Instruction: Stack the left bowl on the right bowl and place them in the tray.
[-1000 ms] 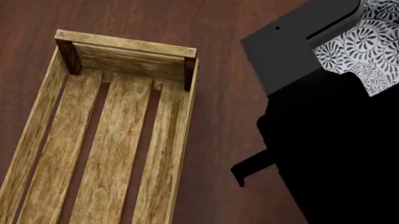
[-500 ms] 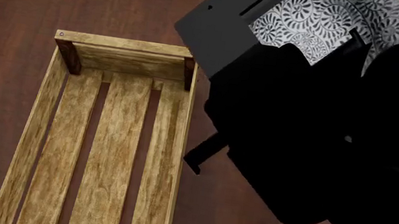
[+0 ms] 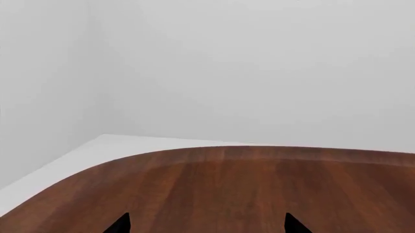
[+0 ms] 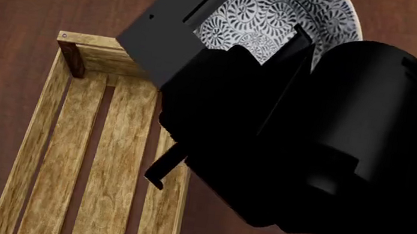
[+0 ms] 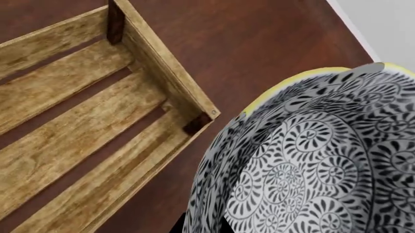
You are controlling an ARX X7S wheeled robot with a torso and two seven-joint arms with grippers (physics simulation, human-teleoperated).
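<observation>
While the right claw (image 4: 303,42) is gripping the bowl (image 4: 270,16), it is hanging beside the tray (image 4: 69,135). Only the left claw's tips (image 3: 123,224) are showing, seemingly spread apart and holding nothing.

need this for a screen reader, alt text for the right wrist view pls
A patterned black-and-white bowl with a yellow rim fills the near side, held above a dark wooden table. Beside it lies the empty slatted wooden tray, one corner post close to the bowl.

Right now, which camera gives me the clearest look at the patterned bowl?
The right wrist view: the patterned bowl fills it close up, its swirl print sharp and a yellow rim edge showing, beside the tray corner. The head view shows only part of the bowl behind the right arm. The left wrist view shows none of it.
</observation>
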